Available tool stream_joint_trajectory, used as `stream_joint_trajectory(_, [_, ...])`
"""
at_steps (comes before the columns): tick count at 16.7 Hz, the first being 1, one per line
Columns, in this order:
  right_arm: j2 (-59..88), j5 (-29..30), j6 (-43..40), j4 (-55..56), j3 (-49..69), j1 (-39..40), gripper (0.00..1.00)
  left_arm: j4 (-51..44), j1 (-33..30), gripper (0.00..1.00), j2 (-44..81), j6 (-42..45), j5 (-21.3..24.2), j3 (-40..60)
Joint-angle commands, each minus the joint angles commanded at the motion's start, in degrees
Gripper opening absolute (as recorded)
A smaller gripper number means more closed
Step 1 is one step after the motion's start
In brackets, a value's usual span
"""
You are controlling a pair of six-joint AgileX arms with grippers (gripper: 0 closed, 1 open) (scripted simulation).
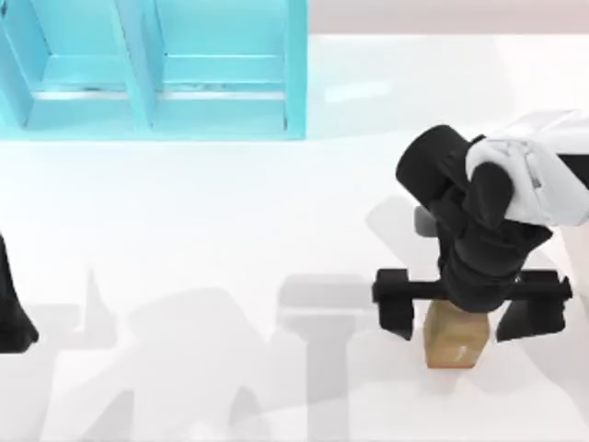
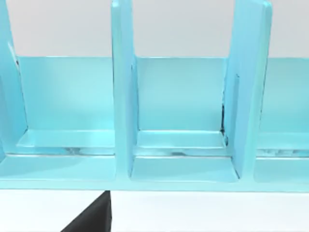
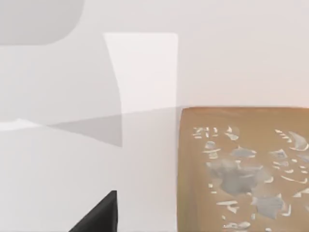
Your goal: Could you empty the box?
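Hovering over the near right part of the white worktop (image 1: 230, 212), the right end effector (image 1: 471, 318) points straight down with its two black fingers (image 1: 396, 308) spread wide apart, one at either side, and nothing is clamped between them. Directly beneath it, partly hidden by the black wrist, a small tan box (image 1: 453, 345) stands on the worktop, and the fingers flank it without visibly touching it. From the right wrist camera the same tan box (image 3: 246, 169) shows a flat brown face printed with pale leaf-like marks, resting on the white surface, and a dark fingertip (image 3: 99, 215) shows beside it, apart from the box. The white-shelled right arm (image 1: 538, 175) reaches in from the right edge.

At the far left stands a light blue rack (image 1: 152, 69) with upright dividers; the left wrist camera looks squarely into the light blue rack (image 2: 178, 140), whose compartments hold nothing. The left arm (image 1: 11, 318) is parked at the left edge of the worktop; I cannot tell how its fingers are set.
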Motion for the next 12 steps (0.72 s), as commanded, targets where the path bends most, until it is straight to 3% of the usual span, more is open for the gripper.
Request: stream_joint_trajectory(12, [-5.6,0.0,-0.2,-17.8,12.2,-0.1,1.0,0.0,0.0,1.0,0.0,0.0,0.0,0.0])
